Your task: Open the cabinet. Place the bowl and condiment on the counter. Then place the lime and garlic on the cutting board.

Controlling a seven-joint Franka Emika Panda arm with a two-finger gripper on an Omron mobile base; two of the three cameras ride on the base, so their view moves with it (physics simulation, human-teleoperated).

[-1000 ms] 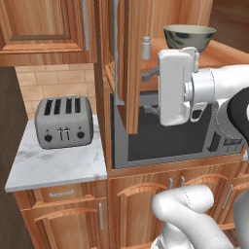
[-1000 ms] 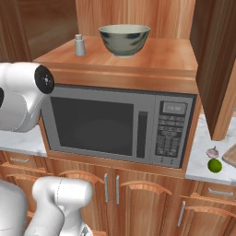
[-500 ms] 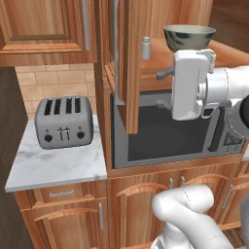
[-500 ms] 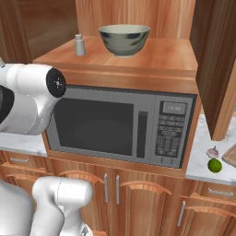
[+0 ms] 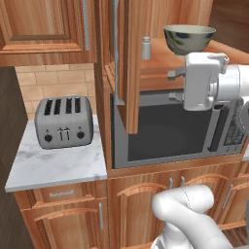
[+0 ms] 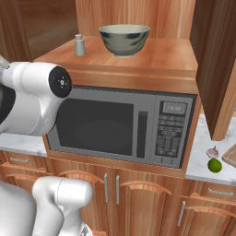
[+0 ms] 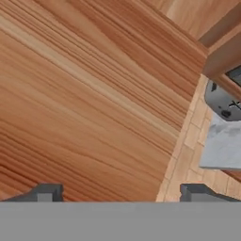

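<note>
Where woodgrain runs, bowl (image 6: 124,39) (round) sits.

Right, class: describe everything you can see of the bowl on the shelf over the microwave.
The bowl is round and deep, pale grey-green with dark blue patterning outside with a pale cream inside, and looks glazed. It stands upright on its base and appears empty, on the reddish wooden shelf above the microwave. A small pale shaker stands apart to one side of it. Only the shelf touches it.
</note>
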